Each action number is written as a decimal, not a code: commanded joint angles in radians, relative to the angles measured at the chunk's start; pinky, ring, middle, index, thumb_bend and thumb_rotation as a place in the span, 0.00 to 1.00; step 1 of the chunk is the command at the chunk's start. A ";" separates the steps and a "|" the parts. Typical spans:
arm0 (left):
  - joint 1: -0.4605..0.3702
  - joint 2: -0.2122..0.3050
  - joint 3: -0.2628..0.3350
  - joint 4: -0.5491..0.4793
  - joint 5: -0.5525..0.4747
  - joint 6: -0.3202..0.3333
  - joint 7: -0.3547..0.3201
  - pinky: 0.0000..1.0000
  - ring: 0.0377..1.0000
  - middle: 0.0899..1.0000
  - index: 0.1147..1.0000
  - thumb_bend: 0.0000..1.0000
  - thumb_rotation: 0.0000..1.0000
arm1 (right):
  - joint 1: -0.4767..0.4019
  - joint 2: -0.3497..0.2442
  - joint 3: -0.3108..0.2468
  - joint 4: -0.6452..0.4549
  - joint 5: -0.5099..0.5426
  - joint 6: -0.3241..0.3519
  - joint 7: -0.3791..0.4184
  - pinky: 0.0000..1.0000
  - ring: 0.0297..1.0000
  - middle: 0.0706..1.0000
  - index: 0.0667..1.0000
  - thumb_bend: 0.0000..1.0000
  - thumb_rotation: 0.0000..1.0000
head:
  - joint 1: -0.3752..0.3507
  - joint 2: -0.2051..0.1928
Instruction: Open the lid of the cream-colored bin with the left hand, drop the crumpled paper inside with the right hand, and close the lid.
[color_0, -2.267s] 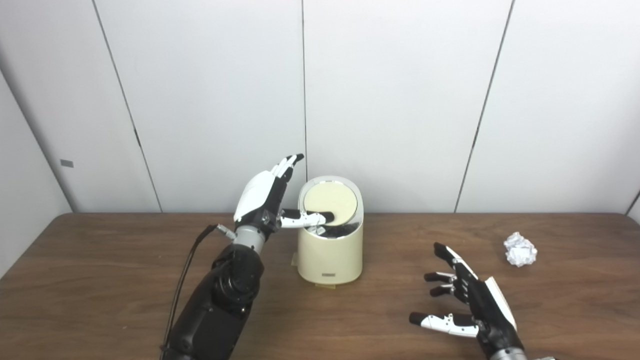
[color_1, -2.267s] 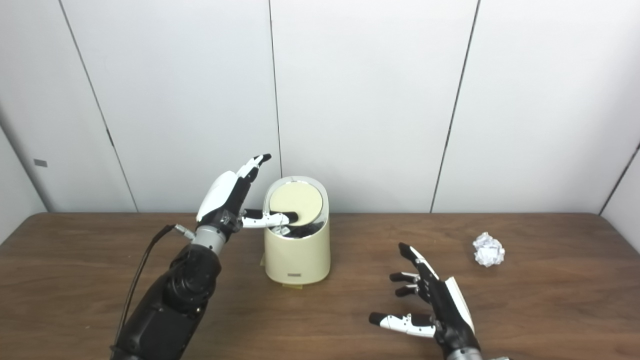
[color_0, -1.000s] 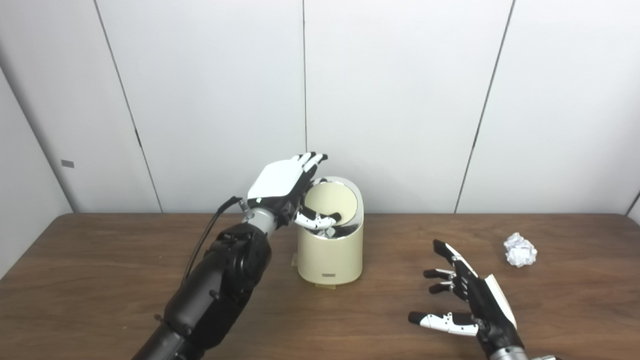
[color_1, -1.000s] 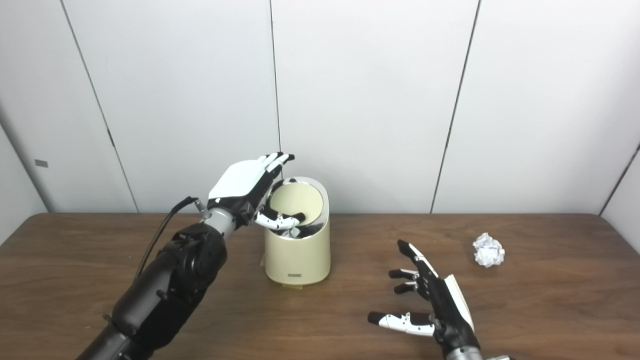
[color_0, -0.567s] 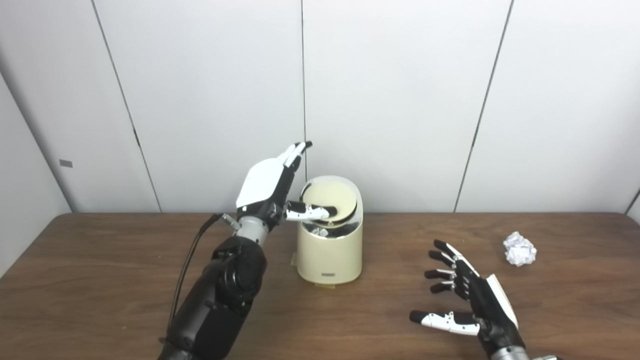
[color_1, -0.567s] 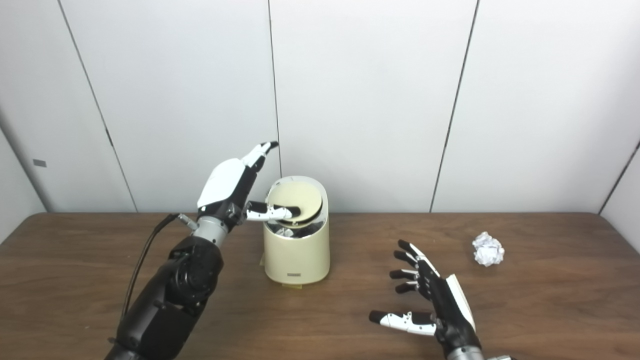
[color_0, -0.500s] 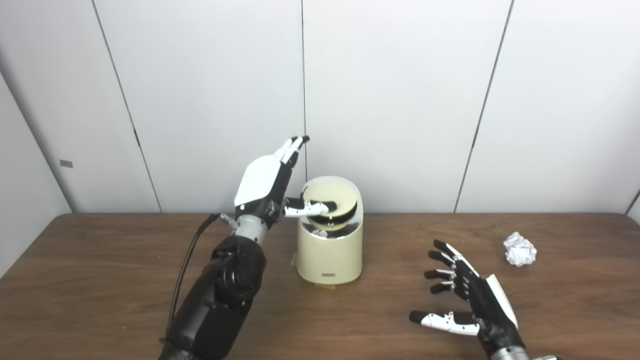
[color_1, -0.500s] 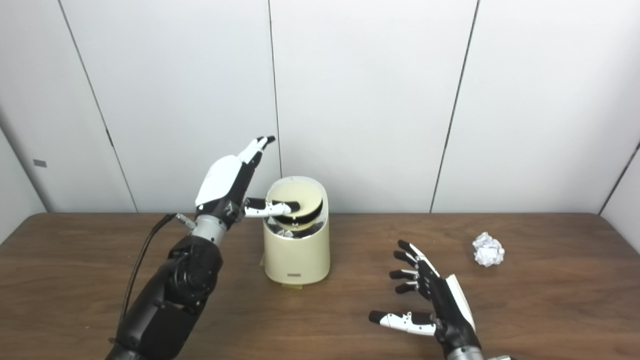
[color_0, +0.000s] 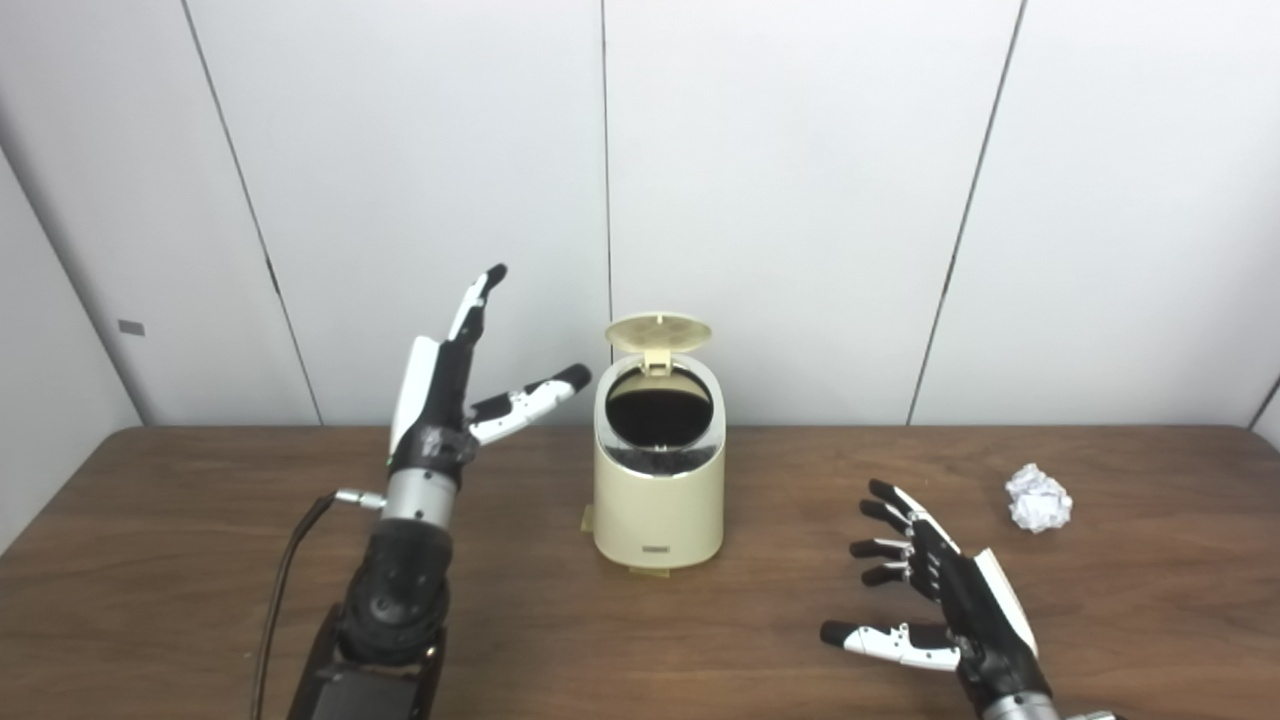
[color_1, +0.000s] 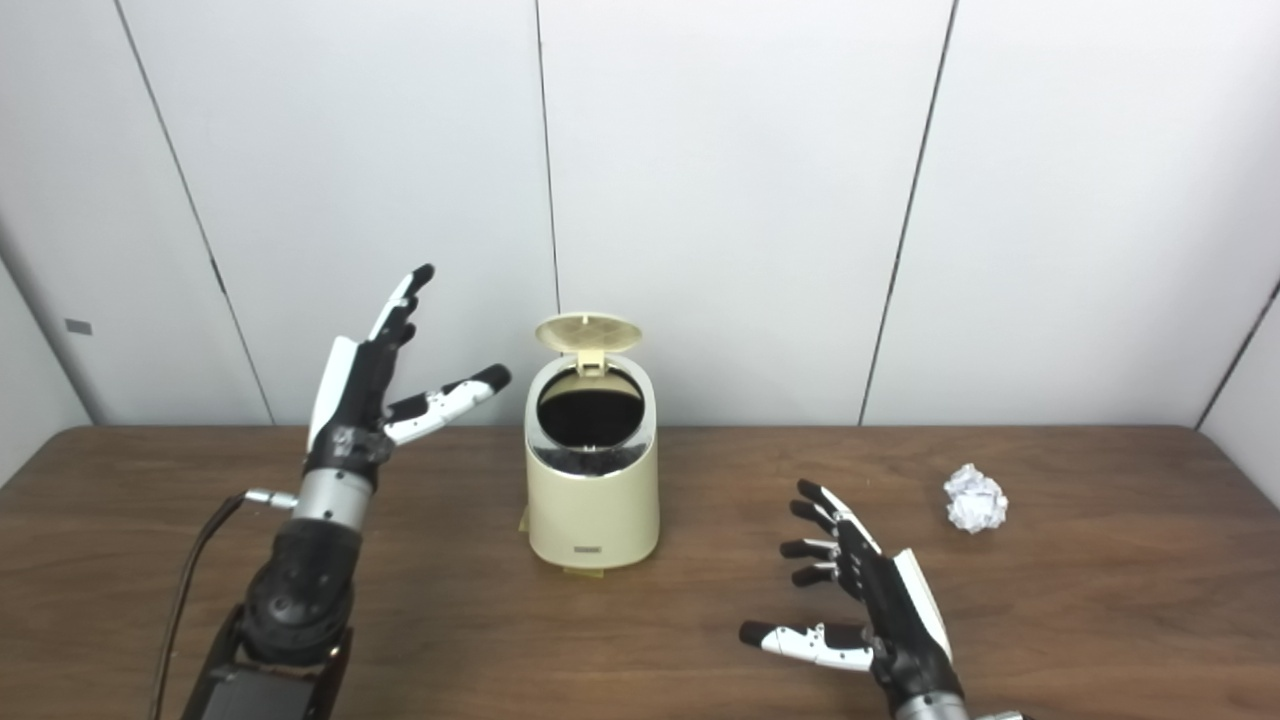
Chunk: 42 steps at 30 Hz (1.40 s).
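Note:
The cream-colored bin (color_0: 658, 505) stands mid-table with its round lid (color_0: 658, 331) flipped up on the rear hinge, showing a dark opening (color_0: 659, 417). My left hand (color_0: 450, 385) is raised to the left of the bin, open, fingers spread, touching nothing. The crumpled paper (color_0: 1038, 497) lies on the table at the far right. My right hand (color_0: 935, 600) hovers open near the front edge, well short of the paper and to the right of the bin.
A brown wooden table (color_0: 200, 560) carries everything; white wall panels (color_0: 800, 200) close the back. A black cable (color_0: 285, 580) runs along my left forearm. A small tan tab (color_0: 587, 520) lies at the bin's base.
The lid has swung from partly lifted to fully upright. My left hand let go of it and drew back to the left, fingers spread. The right hand and paper stayed put.

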 joint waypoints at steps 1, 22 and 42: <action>-0.003 -0.009 0.002 -0.043 -0.034 -0.013 -0.013 0.85 0.96 0.99 1.00 0.76 0.30 | -0.025 -0.007 -0.009 -0.036 0.011 -0.018 -0.003 0.60 0.71 0.85 0.88 0.75 0.14 | 0.000 0.000; 0.206 -0.046 0.020 0.071 -0.095 -0.218 0.024 0.57 0.67 0.72 0.79 0.77 0.25 | -0.020 -0.016 -0.023 -0.030 0.017 -0.029 -0.006 0.57 0.69 0.86 0.88 0.76 0.15 | -0.011 -0.006; 0.226 -0.006 0.015 0.169 -0.115 -0.289 -0.019 0.57 0.64 0.69 0.77 0.71 0.18 | -0.243 -0.394 -0.084 -0.207 -0.255 0.403 0.101 0.52 0.66 0.74 0.77 0.84 0.07 | -0.279 -0.095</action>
